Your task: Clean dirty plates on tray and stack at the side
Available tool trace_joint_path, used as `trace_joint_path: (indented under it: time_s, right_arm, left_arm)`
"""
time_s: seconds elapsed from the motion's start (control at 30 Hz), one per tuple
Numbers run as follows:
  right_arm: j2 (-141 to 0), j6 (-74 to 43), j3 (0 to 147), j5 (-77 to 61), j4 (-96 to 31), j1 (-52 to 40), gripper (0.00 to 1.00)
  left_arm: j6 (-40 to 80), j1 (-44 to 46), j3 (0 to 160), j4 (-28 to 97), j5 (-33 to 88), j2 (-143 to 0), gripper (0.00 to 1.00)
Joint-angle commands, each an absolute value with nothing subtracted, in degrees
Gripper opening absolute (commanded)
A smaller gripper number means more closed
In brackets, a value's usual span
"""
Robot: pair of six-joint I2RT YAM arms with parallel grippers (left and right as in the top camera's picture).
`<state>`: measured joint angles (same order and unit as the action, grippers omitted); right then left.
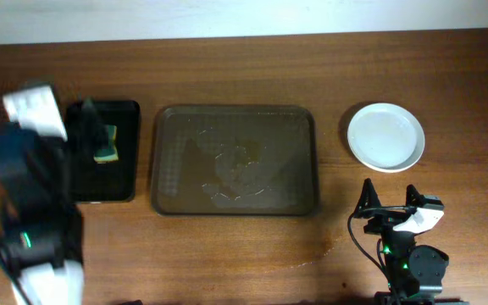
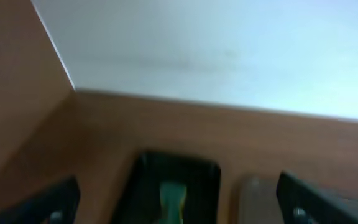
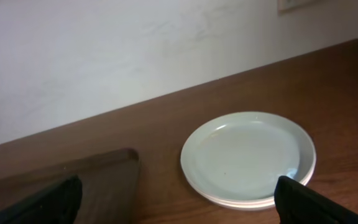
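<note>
The white plates (image 1: 385, 135) lie stacked on the table right of the tray; the top one looks clean. The stack also shows in the right wrist view (image 3: 247, 158). The large dark brown tray (image 1: 168, 169) sits mid-table with no plates on it, only pale wet-looking marks. My right gripper (image 1: 390, 203) is open and empty, near the front edge, short of the stack (image 3: 178, 202). My left gripper (image 1: 91, 127) is open and empty above the small black tray (image 1: 130, 152), its fingers wide apart over a green-yellow sponge (image 2: 173, 199).
The sponge (image 1: 106, 146) lies in the narrow black tray left of the brown tray. The left arm (image 1: 32, 186) fills the left edge of the table. A white wall runs along the far edge. The brown tray's corner shows in the right wrist view (image 3: 73, 180).
</note>
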<state>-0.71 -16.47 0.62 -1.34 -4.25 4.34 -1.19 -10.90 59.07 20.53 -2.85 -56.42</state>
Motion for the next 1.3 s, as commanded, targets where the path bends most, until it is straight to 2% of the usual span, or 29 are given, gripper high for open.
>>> trace_joint_path:
  time_s: [0.0, 0.07, 0.17, 0.27, 0.37, 0.43, 1.27]
  right_arm:
    - [-0.4, -16.3, 0.3, -0.9, -4.5, 3.9, 0.98]
    - [-0.4, -16.3, 0.3, -0.9, -4.5, 3.9, 0.98]
    - [-0.4, -16.3, 0.3, -0.9, -4.5, 3.9, 0.98]
    - [-0.4, -16.3, 0.3, -0.8, -4.5, 3.9, 0.98]
    - [-0.4, -16.3, 0.3, -0.9, -4.5, 3.9, 0.98]
    - [-0.4, -16.3, 0.3, -0.8, -4.5, 3.9, 0.98]
    - [-0.4, -16.3, 0.3, -0.9, -4.5, 3.9, 0.98]
  left_arm:
    - [-0.8, -10.8, 37.1, 11.5, -2.1, -38.6, 0.99]
    - [-0.9, -10.8, 24.0, 5.7, -1.6, -27.6, 0.99]
    - [-0.9, -10.8, 10.3, 3.5, -1.3, -12.3, 0.99]
    - [-1.0, -10.7, 3.7, -0.2, -1.3, -5.7, 0.99]
    - [-10.7, -7.5, 0.5, 0.8, -1.3, -0.2, 0.99]
    - [-15.3, -6.0, 0.5, 4.8, -1.2, -0.3, 0.99]
    - [-15.0, -6.0, 0.5, 4.8, -0.2, -0.3, 0.99]
